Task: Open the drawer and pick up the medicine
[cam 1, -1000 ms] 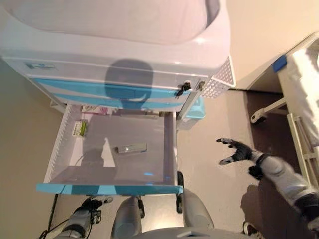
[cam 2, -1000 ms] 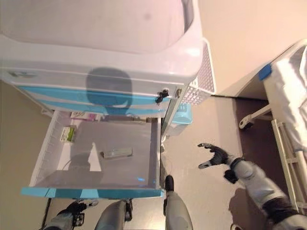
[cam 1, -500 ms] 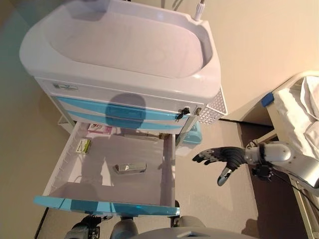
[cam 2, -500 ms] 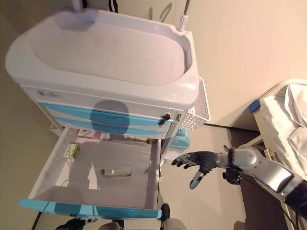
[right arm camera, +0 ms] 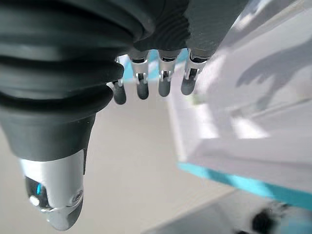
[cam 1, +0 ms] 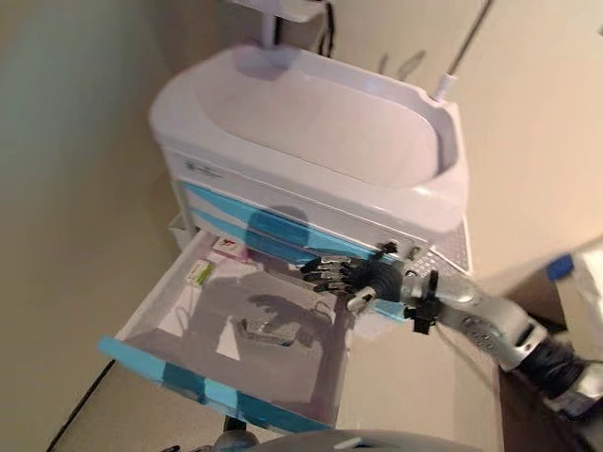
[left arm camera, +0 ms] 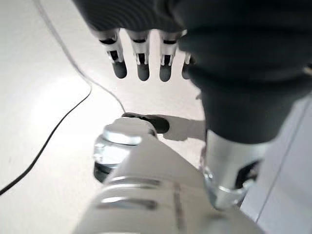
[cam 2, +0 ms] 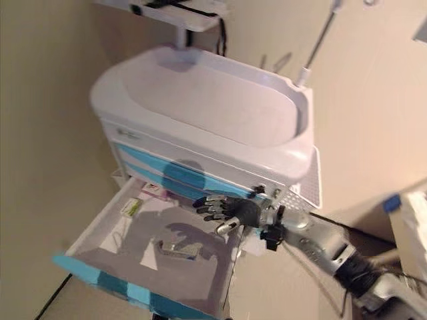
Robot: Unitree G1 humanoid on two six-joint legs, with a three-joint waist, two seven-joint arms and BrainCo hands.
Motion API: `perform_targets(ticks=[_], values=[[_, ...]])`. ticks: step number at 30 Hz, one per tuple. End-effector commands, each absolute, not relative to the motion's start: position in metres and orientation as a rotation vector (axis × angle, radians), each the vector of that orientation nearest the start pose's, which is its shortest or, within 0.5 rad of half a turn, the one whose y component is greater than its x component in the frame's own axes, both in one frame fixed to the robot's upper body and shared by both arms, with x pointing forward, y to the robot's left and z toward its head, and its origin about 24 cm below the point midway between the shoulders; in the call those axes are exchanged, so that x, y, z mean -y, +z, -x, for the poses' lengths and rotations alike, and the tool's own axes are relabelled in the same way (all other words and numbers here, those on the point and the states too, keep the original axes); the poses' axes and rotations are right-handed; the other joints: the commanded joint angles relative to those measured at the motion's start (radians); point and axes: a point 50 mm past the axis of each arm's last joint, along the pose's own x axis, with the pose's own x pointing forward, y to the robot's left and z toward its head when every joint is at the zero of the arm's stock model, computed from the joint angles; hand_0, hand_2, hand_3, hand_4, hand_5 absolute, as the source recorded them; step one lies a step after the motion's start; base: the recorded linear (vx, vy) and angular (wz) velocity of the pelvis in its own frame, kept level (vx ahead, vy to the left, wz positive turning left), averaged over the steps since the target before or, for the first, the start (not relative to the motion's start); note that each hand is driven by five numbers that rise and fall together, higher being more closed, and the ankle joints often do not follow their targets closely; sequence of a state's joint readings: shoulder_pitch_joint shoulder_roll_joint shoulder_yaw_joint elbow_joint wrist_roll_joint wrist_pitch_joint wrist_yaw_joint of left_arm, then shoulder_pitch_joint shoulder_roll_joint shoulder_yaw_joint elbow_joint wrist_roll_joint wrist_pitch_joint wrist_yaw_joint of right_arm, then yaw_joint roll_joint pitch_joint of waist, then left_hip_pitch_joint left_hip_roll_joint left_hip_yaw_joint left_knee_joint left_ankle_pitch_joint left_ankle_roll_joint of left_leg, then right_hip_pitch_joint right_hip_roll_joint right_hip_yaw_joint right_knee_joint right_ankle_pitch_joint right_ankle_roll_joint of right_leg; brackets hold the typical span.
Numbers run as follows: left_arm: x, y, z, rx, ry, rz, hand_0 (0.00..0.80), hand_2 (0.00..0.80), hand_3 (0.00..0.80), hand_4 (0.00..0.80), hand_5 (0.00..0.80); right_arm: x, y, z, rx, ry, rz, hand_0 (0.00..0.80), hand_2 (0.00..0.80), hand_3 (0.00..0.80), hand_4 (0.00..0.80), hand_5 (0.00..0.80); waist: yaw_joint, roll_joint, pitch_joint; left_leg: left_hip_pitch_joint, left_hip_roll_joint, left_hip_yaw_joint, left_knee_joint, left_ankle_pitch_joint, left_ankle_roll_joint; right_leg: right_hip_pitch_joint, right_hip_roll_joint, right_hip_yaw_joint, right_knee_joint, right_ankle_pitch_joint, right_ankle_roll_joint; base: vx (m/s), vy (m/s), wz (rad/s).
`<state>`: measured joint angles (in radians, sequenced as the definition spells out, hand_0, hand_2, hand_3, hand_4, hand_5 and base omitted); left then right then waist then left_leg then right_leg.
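Drawer [cam 1: 188, 377] pulled out, medicine [cam 2: 179, 249] lying flat inside. Right hand [cam 1: 350, 277] above it, fingers [cam 1: 318, 270] spread, holding nothing, ready to reach down. Left hand [left arm camera: 141, 63] low, fingers straight, empty.

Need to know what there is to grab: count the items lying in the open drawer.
3 visible: a silvery pack mid-floor, a green-white box by the left wall, a pink-white box at the back left corner. The right hand may hide more.
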<state>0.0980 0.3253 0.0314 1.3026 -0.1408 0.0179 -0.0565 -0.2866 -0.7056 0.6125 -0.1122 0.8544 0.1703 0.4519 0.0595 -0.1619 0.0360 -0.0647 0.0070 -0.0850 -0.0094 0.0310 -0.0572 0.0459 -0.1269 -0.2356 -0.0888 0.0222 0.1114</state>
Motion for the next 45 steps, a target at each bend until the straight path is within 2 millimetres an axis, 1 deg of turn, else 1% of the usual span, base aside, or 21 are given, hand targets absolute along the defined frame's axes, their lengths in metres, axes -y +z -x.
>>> perform_targets(ticks=[1, 2, 3, 4, 5, 6, 7, 8, 9, 11, 12, 13, 15, 16, 17, 18, 22, 25, 34, 43, 45], values=[[-0.289, -0.156, -0.022, -1.411, 0.349, -0.121, 0.000, 0.000, 0.000, 0.000, 0.000, 0.111, 0.089, -0.253, -0.085, 0.968, -0.158, 0.000, 0.000, 0.000, 0.000, 0.000, 0.024, 0.006, 0.004, -0.023, -0.031, 0.012, 0.019, -0.027, 0.021, -0.074, 0.000, -0.021, 0.137, -0.047, 0.018, 0.017, -0.027, 0.70], [-0.289, -0.156, -0.023, -1.411, 0.350, -0.123, 0.000, 0.000, 0.000, 0.000, 0.000, 0.111, 0.081, -0.255, -0.087, 0.907, -0.159, 0.000, 0.000, 0.000, 0.000, 0.000, 0.033, 0.015, 0.011, -0.035, -0.038, -0.012, 0.025, -0.024, 0.022, -0.075, -0.004, -0.037, 0.144, -0.053, 0.015, 0.010, -0.020, 0.53], [-0.289, -0.155, -0.023, -1.411, 0.350, -0.124, 0.000, 0.000, 0.000, 0.000, 0.000, 0.111, 0.081, -0.255, -0.087, 0.907, -0.159, 0.000, 0.000, 0.000, 0.000, 0.000, 0.032, 0.014, 0.011, -0.036, -0.038, -0.013, 0.025, -0.024, 0.022, -0.076, -0.004, -0.038, 0.144, -0.054, 0.015, 0.002, -0.027, 0.70], [-0.289, -0.155, -0.024, -1.409, 0.355, -0.130, 0.000, 0.000, 0.000, 0.000, 0.000, 0.113, 0.071, -0.256, -0.095, 0.848, -0.145, 0.000, 0.000, 0.000, 0.000, 0.000, 0.039, 0.022, 0.022, -0.048, -0.044, -0.033, 0.034, -0.023, 0.023, -0.079, -0.007, -0.052, 0.151, -0.060, 0.012, -0.004, -0.014, 0.56], [-0.289, -0.155, -0.024, -1.409, 0.355, -0.130, 0.000, 0.000, 0.000, 0.000, 0.000, 0.113, 0.071, -0.256, -0.095, 0.848, -0.145, 0.000, 0.000, 0.000, 0.000, 0.000, 0.038, 0.022, 0.021, -0.049, -0.044, -0.033, 0.035, -0.023, 0.023, -0.079, -0.007, -0.053, 0.152, -0.060, 0.012, -0.011, -0.025, 0.53], [-0.288, -0.156, -0.027, -1.399, 0.359, -0.131, 0.000, 0.000, 0.000, 0.000, 0.000, 0.114, 0.061, -0.257, -0.104, 0.800, -0.089, 0.000, 0.000, 0.000, 0.000, 0.000, 0.043, 0.030, 0.035, -0.060, -0.048, -0.045, 0.045, -0.024, 0.024, -0.083, -0.009, -0.060, 0.161, -0.066, 0.008, -0.008, -0.011, 0.25], [-0.289, -0.155, -0.027, -1.399, 0.359, -0.131, 0.000, 0.000, 0.000, 0.000, 0.000, 0.114, 0.061, -0.257, -0.103, 0.800, -0.089, 0.000, 0.000, 0.000, 0.000, 0.000, 0.042, 0.030, 0.035, -0.061, -0.049, -0.046, 0.046, -0.024, 0.024, -0.083, -0.009, -0.060, 0.161, -0.067, 0.008, -0.024, -0.019, 0.22], [-0.287, -0.156, -0.030, -1.398, 0.352, -0.132, 0.000, 0.000, 0.000, 0.000, 0.000, 0.113, 0.058, -0.258, -0.098, 0.786, -0.020, 0.000, 0.000, 0.000, 0.000, 0.000, 0.045, 0.035, 0.047, -0.069, -0.053, -0.052, 0.057, -0.026, 0.026, -0.087, -0.011, -0.063, 0.168, -0.070, 0.006, -0.032, -0.012, 0.13], [-0.286, -0.156, -0.032, -1.389, 0.353, -0.139, 0.000, 0.000, 0.000, 0.000, 0.000, 0.117, 0.050, -0.259, -0.118, 0.740, 0.005, 0.000, 0.000, 0.000, 0.000, 0.000, 0.047, 0.039, 0.057, -0.076, -0.055, -0.057, 0.065, -0.027, 0.026, -0.089, -0.012, -0.065, 0.172, -0.073, 0.004, -0.053, -0.012, 0.11], [-0.283, -0.157, -0.037, -1.380, 0.340, -0.147, 0.000, 0.000, 0.000, 0.000, 0.000, 0.115, 0.048, -0.264, -0.080, 0.730, 0.195, 0.000, 0.000, 0.000, 0.000, 0.000, 0.050, 0.051, 0.082, -0.091, -0.061, -0.062, 0.081, -0.030, 0.029, -0.100, -0.015, -0.067, 0.184, -0.078, 0.002, -0.072, -0.007, 0.06], [-0.280, -0.157, -0.042, -1.368, 0.333, -0.160, 0.000, 0.000, 0.000, 0.000, 0.000, 0.113, 0.050, -0.267, -0.027, 0.706, 0.350, 0.000, 0.000, 0.000, 0.000, 0.000, 0.050, 0.060, 0.106, -0.106, -0.063, -0.067, 0.094, -0.032, 0.030, -0.112, -0.019, -0.065, 0.193, -0.081, 0.001, -0.067, -0.010, 0.08], [-0.280, -0.157, -0.042, -1.368, 0.333, -0.160, 0.000, 0.000, 0.000, 0.000, 0.000, 0.113, 0.050, -0.267, -0.027, 0.706, 0.351, 0.000, 0.000, 0.000, 0.000, 0.000, 0.050, 0.060, 0.106, -0.106, -0.063, -0.067, 0.095, -0.032, 0.030, -0.113, -0.019, -0.065, 0.194, -0.081, 0.001, -0.060, -0.004, 0.07], [-0.277, -0.158, -0.050, -1.349, 0.320, -0.186, 0.000, 0.000, 0.000, 0.000, 0.000, 0.113, 0.053, -0.270, 0.040, 0.654, 0.485, 0.000, 0.000, 0.000, 0.000, 0.000, 0.046, 0.073, 0.128, -0.121, -0.067, -0.068, 0.105, -0.032, 0.033, -0.130, -0.023, -0.060, 0.207, -0.084, 0.001, -0.045, 0.015, 0.03], [-0.277, -0.158, -0.050, -1.349, 0.320, -0.186, 0.000, 0.000, 0.000, 0.000, 0.000, 0.113, 0.053, -0.270, 0.040, 0.654, 0.485, 0.000, 0.000, 0.000, 0.000, 0.000, 0.046, 0.073, 0.128, -0.121, -0.067, -0.068, 0.105, -0.032, 0.033, -0.130, -0.023, -0.060, 0.207, -0.084, 0.001, -0.080, 0.021, 0.01], [-0.275, -0.157, -0.058, -1.323, 0.307, -0.214, 0.000, 0.000, 0.000, 0.000, 0.000, 0.115, 0.043, -0.271, 0.029, 0.621, 0.562, 0.000, 0.000, 0.000, 0.000, 0.000, 0.040, 0.083, 0.153, -0.138, -0.068, -0.068, 0.115, -0.031, 0.035, -0.153, -0.029, -0.054, 0.225, -0.087, -0.001, -0.085, 0.019, 0.00], [-0.274, -0.156, -0.064, -1.307, 0.310, -0.217, 0.000, 0.000, 0.000, 0.000, 0.000, 0.114, 0.036, -0.271, 0.007, 0.611, 0.589, 0.000, 0.000, 0.000, 0.000, 0.000, 0.038, 0.086, 0.163, -0.150, -0.069, -0.067, 0.122, -0.031, 0.036, -0.169, -0.032, -0.053, 0.239, -0.090, -0.002, -0.115, 0.021, -0.01], [-0.270, -0.154, -0.084, -1.240, 0.316, -0.225, 0.000, 0.000, 0.000, 0.000, 0.000, 0.109, 0.031, -0.276, 0.041, 0.599, 0.773, 0.000, 0.000, 0.000, 0.000, 0.000, 0.032, 0.105, 0.205, -0.187, -0.076, -0.067, 0.147, -0.031, 0.039, -0.215, -0.045, -0.037, 0.278, -0.094, -0.006, -0.076, 0.027, 0.01], [-0.264, -0.153, -0.094, -1.205, 0.309, -0.221, 0.000, 0.000, 0.000, 0.000, 0.000, 0.106, 0.020, -0.277, 0.002, 0.601, 0.811, 0.000, 0.000, 0.000, 0.000, 0.000, 0.025, 0.115, 0.226, -0.209, -0.079, -0.062, 0.163, -0.033, 0.041, -0.239, -0.051, -0.029, 0.297, -0.096, -0.008, -0.042, 0.025, -0.01], [-0.251, -0.153, -0.106, -1.167, 0.294, -0.210, 0.000, 0.000, 0.000, 0.000, 0.000, 0.092, 0.013, -0.284, 0.016, 0.612, 0.914, 0.000, 0.000, 0.000, 0.000, 0.000, 0.017, 0.139, 0.269, -0.245, -0.085, -0.050, 0.183, -0.036, 0.042, -0.289, -0.051, 0.001, 0.315, -0.092, -0.007, -0.028, 0.023, -0.08], [-0.238, -0.151, -0.123, -1.111, 0.266, -0.216, 0.000, 0.000, 0.000, 0.000, 0.000, 0.092, 0.003, -0.295, 0.019, 0.515, 1.019, 0.000, 0.000, 0.000, 0.000, 0.000, 0.017, 0.156, 0.307, -0.278, -0.089, -0.053, 0.181, -0.023, 0.040, -0.325, -0.056, 0.005, 0.319, -0.079, -0.005, -0.018, 0.003, -0.03], [-0.236, -0.151, -0.125, -1.098, 0.269, -0.216, 0.000, 0.000, 0.000, 0.000, 0.000, 0.091, 0.005, -0.298, 0.029, 0.490, 1.018, 0.000, 0.000, 0.000, 0.000, 0.000, 0.018, 0.160, 0.315, -0.284, -0.091, -0.052, 0.183, -0.023, 0.040, -0.330, -0.057, 0.005, 0.320, -0.079, -0.004, -0.017, 0.010, 0.00]])
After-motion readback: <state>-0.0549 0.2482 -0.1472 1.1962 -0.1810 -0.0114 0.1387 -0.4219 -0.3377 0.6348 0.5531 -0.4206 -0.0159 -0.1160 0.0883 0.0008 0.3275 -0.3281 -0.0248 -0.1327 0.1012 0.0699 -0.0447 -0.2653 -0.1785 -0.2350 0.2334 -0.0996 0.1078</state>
